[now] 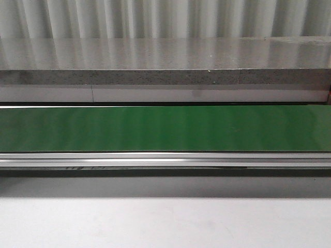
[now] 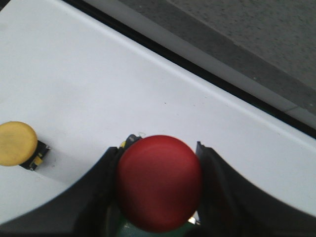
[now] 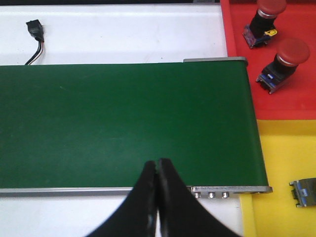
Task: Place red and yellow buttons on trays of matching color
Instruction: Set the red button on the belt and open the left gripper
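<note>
So the left gripper had its jaws clamped on a red button above the white bench, a yellow button lying nearby. Right gripper was pinched together, empty, over the green conveyor belt. Two more red buttons sat on the red tray, next to the yellow tray.

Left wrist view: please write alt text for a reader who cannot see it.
The left gripper is closed around a red button over a white table. A yellow button lies on the table beside it.
</note>
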`<state>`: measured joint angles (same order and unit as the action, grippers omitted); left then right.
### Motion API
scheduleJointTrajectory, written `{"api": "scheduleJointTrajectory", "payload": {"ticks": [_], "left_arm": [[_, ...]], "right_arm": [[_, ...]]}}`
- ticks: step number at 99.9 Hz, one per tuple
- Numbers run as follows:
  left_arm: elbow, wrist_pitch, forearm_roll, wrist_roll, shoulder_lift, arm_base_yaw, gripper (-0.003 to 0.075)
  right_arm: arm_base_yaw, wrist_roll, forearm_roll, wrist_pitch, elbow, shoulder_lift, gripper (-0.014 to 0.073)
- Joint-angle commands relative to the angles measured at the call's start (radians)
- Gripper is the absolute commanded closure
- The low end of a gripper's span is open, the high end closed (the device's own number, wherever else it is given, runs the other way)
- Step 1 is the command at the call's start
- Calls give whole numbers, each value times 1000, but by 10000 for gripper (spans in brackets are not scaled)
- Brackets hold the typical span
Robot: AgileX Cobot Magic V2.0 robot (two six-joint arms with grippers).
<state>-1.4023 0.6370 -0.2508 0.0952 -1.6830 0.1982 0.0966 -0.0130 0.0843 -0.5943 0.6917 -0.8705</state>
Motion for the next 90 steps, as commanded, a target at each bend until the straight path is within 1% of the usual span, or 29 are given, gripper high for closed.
{"api": "scheduleJointTrajectory", "payload": {"ticks": [1, 28, 39, 55, 81, 87, 90], "left_arm": [[4, -18, 3, -13, 98, -28, 740], [178, -22, 3, -58, 214, -80, 740], [233, -24, 3, -62, 222, -88, 740], [306, -63, 3, -65, 222, -90, 740], [359, -83, 3, -88, 222, -90, 739], [359, -81, 3, -87, 222, -90, 732], [359, -81, 3, -95, 222, -90, 716]], "right_arm": [[-3, -7, 0, 57, 29, 15, 660], [-3, -7, 0, 57, 29, 15, 660], [-3, -7, 0, 57, 29, 15, 660], [-3, -7, 0, 57, 29, 15, 660], [-3, -7, 0, 57, 29, 15, 660], [-3, -7, 0, 57, 29, 15, 660], [-3, -7, 0, 57, 29, 15, 660]]}}
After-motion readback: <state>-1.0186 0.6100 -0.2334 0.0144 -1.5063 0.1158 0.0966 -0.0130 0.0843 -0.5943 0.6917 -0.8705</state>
